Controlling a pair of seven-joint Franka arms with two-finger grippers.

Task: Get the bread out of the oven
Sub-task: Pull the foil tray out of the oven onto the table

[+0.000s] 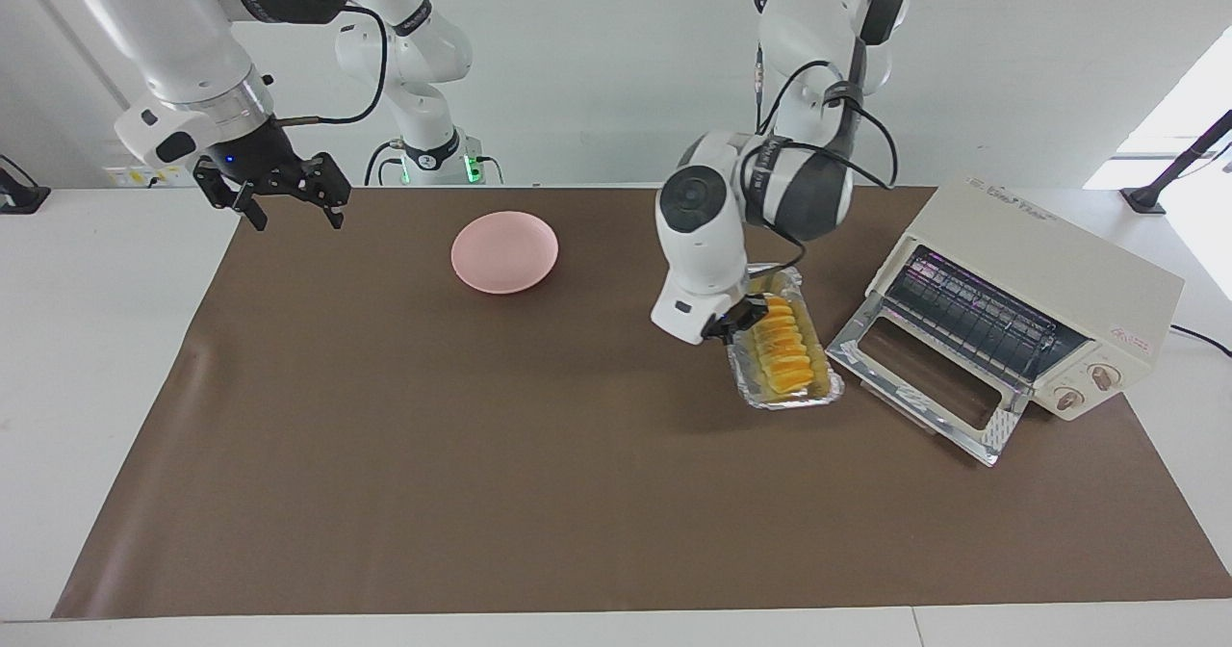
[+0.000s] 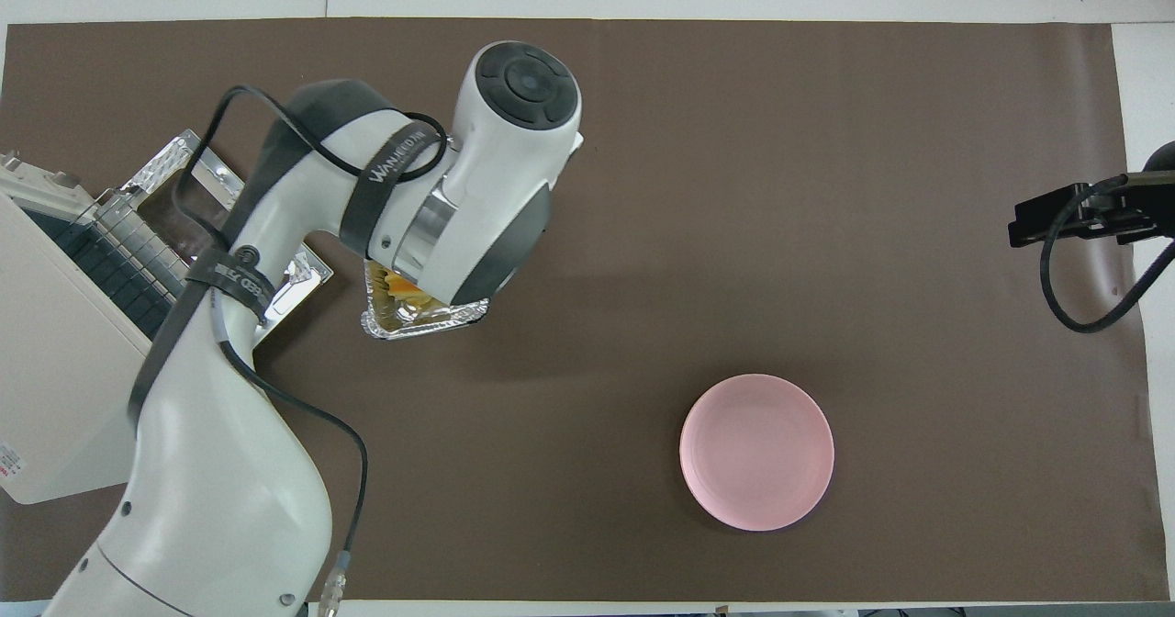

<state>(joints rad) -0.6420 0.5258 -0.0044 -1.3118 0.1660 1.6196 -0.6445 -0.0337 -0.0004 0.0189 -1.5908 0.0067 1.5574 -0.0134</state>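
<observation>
Golden-yellow ridged bread (image 1: 782, 351) sat mid-frame in a silvery foil tray (image 1: 826, 397), its rim pinched by the left gripper (image 1: 737, 320); the right gripper (image 1: 285, 201) hung spread, upper left.

The white table (image 1: 115, 339) carries 1 brown mat (image 1: 539, 493) covering most of its surface. Directly on the mat: 1 pink plate (image 1: 504, 251) near the robots, and the oven (image 1: 1039, 291), door lowered, at the left arm's end.

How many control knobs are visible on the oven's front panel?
2. Both sit on the oven front panel beside the open door: one knob nearer the robots, the other knob just below it. None appear hidden.
</observation>
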